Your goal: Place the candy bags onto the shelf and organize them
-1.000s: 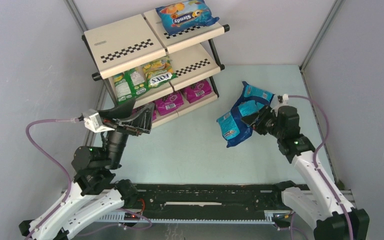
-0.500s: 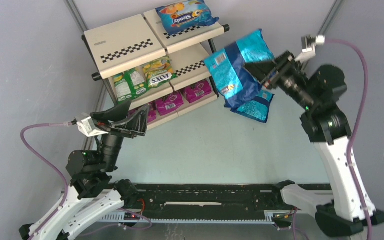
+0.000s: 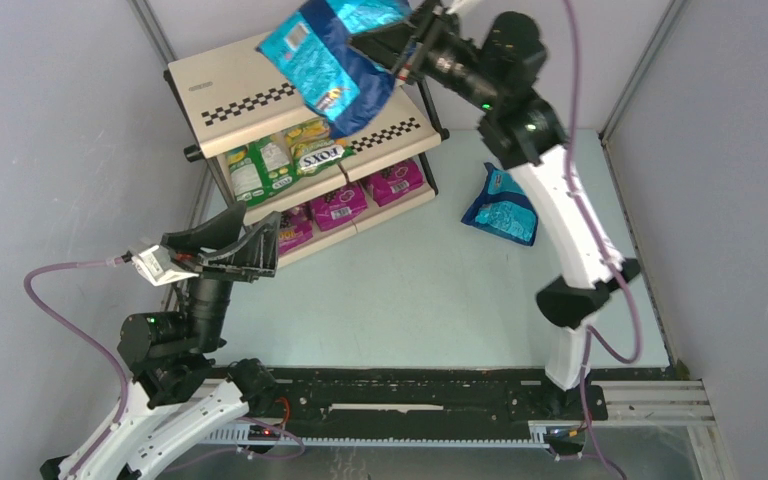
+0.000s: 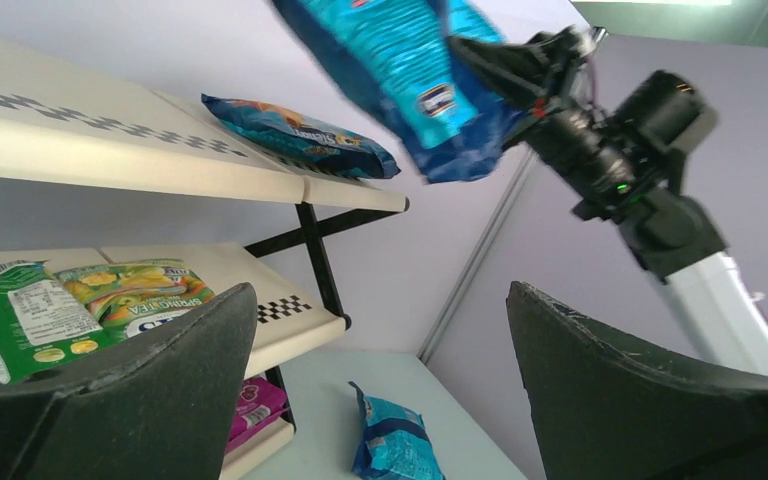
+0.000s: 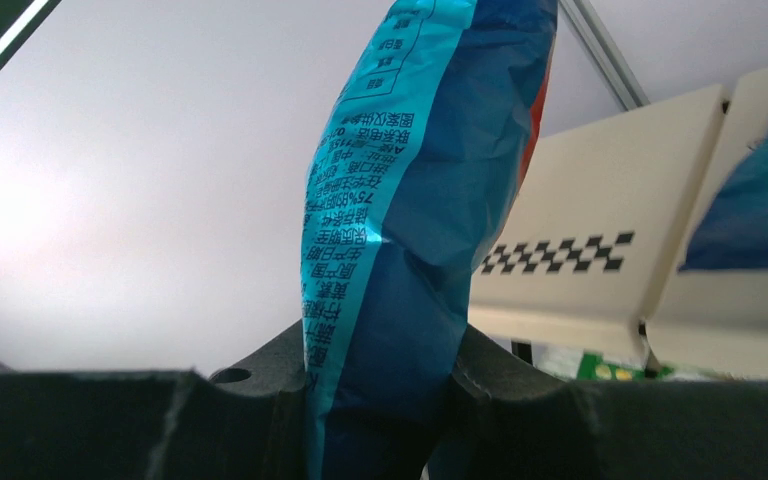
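My right gripper (image 3: 385,45) is shut on a teal-blue candy bag (image 3: 328,58) and holds it high over the top tier of the shelf (image 3: 250,95); the bag fills the right wrist view (image 5: 410,230). A second teal-blue bag (image 3: 505,205) lies on the table right of the shelf, also in the left wrist view (image 4: 392,440). Green-yellow bags (image 3: 285,155) lie on the middle tier, magenta bags (image 3: 360,195) on the bottom tier. The blue bag with orange fruit art (image 4: 295,133) lies on the top tier. My left gripper (image 3: 235,245) is open and empty, left of the shelf.
Grey walls (image 3: 50,120) close in the table on three sides. A black rail (image 3: 410,395) with both arm bases runs along the near edge. The right arm (image 3: 570,220) stretches up over the table's right half.
My right gripper has carried one teal-blue bag up and left to above the shelf top. The second teal-blue bag dropped and now lies on the table. My left gripper drew back slightly.
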